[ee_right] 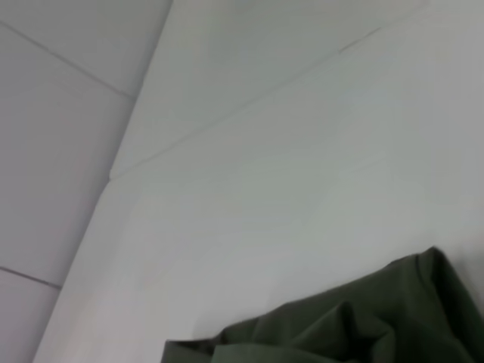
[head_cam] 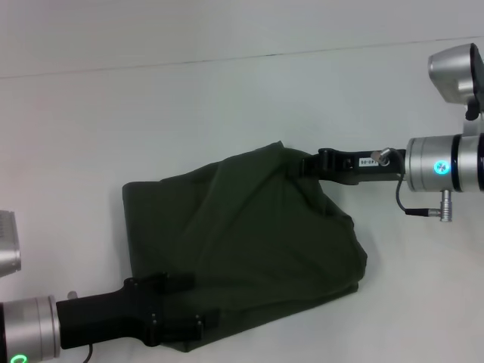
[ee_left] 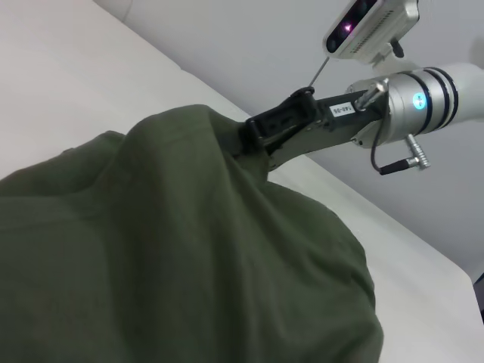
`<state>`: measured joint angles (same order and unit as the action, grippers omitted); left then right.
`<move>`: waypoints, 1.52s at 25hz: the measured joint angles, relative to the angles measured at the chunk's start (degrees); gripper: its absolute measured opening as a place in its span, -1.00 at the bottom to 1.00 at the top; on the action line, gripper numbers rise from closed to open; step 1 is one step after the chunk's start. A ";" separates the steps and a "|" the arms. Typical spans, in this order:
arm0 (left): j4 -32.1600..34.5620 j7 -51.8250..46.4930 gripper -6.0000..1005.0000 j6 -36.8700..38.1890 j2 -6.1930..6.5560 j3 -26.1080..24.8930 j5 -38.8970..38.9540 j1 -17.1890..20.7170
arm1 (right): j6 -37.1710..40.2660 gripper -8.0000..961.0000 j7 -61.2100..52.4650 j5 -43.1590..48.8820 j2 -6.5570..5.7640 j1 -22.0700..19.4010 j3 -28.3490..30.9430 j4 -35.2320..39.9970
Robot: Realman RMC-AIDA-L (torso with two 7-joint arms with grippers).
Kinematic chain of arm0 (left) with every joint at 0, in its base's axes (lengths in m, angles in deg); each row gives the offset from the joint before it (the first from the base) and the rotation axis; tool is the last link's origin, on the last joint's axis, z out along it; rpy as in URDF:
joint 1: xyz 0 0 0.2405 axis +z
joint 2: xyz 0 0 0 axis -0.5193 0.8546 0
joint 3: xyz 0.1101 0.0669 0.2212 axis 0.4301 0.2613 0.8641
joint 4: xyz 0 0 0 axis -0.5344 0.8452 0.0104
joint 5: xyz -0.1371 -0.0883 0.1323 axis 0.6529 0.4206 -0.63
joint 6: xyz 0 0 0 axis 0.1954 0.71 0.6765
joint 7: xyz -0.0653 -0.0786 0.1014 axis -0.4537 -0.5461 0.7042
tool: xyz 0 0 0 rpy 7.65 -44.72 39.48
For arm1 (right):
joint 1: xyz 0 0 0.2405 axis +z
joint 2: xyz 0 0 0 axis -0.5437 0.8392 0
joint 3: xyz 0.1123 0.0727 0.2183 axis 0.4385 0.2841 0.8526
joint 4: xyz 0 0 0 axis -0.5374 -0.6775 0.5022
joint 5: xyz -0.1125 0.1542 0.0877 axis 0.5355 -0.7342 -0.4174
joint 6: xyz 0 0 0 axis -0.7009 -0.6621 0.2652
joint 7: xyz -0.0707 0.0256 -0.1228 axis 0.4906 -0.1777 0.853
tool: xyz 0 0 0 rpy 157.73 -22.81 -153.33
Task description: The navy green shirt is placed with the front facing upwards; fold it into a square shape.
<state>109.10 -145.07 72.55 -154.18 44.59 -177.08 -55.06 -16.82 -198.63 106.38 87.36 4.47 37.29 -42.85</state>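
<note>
The white table (head_cam: 227, 91) is covered at its middle by the navy green shirt (head_cam: 249, 234), bunched, with no lettering readable. Its far edge is clamped by the right gripper (head_cam: 306, 165) and the left gripper (head_cam: 178, 314) is open over its near left part.

Navy green shirt (head_cam: 249, 242): soft matt cloth, dark olive, plain, creased in broad folds. Table (head_cam: 227, 98): smooth white surface, matt, faint seam line across upper frame. Right gripper (head_cam: 306, 165): matt black plastic; wrist behind it brushed silver metal. Left gripper (head_cam: 178, 314): matt black plastic, lower left of frame.
</note>
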 joint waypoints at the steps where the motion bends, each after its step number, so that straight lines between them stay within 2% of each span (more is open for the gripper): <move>1: 0.01 -0.03 0.92 -0.04 0.01 0.01 0.00 -0.03 | 0.00 -0.84 0.00 0.00 0.00 0.00 0.00 0.00; 6: 0.01 -0.09 0.92 -0.02 0.03 0.05 0.01 -0.10 | -3.27 -0.83 0.33 0.03 0.63 0.93 -0.62 -0.76; 18: 0.01 -0.19 0.92 0.07 0.04 0.01 0.02 -0.08 | -8.20 -0.83 0.45 -0.17 0.68 1.59 -0.74 -1.92; 23: 0.01 -0.28 0.92 0.08 0.04 0.00 0.02 -0.05 | -8.88 -0.83 0.76 -3.11 0.66 0.88 -0.74 -1.87; 28: 0.01 -0.29 0.92 0.03 0.04 -0.07 0.01 -0.03 | -8.95 -0.35 1.94 -4.42 0.66 0.36 -0.61 -1.87; 38: 0.01 -0.40 0.92 -0.08 0.04 -0.14 0.01 0.08 | -10.51 0.12 4.63 -11.93 0.29 -2.82 -0.24 -0.42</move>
<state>109.11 -145.48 72.47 -154.14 44.44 -177.07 -54.99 -27.33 -194.01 94.44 87.65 1.65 37.05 -43.28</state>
